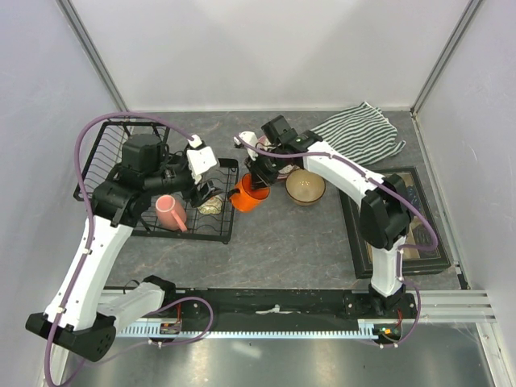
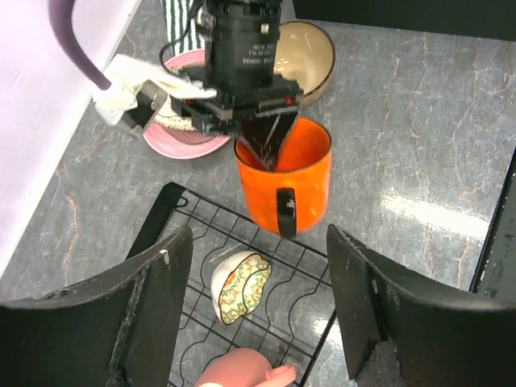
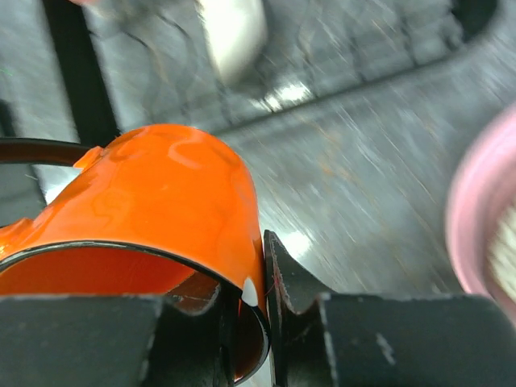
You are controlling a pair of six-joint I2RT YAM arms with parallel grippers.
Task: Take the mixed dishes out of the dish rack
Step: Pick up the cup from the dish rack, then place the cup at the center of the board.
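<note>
Set orange mug (image 3: 161, 201), rim pinched in right claw (image 3: 256, 282), level on table (image 2: 419, 145) beneath; hold spread left claw (image 2: 258, 242) clear.

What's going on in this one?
The right gripper pinches the rim of the orange mug, one finger inside it, just past the edge of the dish rack. The left gripper hangs open over the rack, facing the mug and holding nothing. A pink mug and a small patterned dish lie on the rack; a tan bowl and a pink plate sit out on the table.
</note>
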